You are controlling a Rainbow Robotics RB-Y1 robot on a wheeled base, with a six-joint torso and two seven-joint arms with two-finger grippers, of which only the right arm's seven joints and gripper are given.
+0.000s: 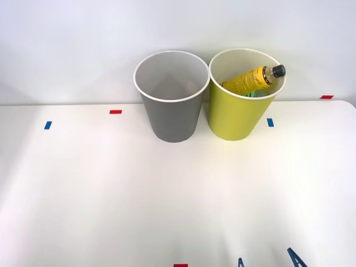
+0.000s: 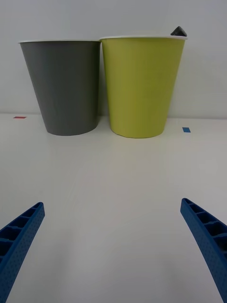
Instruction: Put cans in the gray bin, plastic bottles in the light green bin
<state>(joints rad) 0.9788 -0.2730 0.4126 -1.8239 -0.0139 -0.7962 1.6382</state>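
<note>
The gray bin (image 1: 171, 97) and the light green bin (image 1: 243, 97) stand side by side at the back of the white table. A yellow-labelled plastic bottle (image 1: 251, 79) with a black cap leans inside the light green bin, its cap poking over the rim. In the wrist view the gray bin (image 2: 64, 85) and light green bin (image 2: 141, 85) are ahead, with the bottle's cap (image 2: 178, 31) just above the rim. My right gripper (image 1: 268, 260) is raised at the table's front edge, well short of the bins, open with nothing between its fingers (image 2: 21, 236). No can is in view.
Small red and blue tape marks dot the table: red (image 1: 115, 112), blue (image 1: 48, 125), blue (image 1: 270, 122), red (image 1: 326, 97) and red (image 1: 180, 265). A plain wall stands close behind the bins. Bare tabletop (image 1: 139, 194) stretches between my gripper and the bins.
</note>
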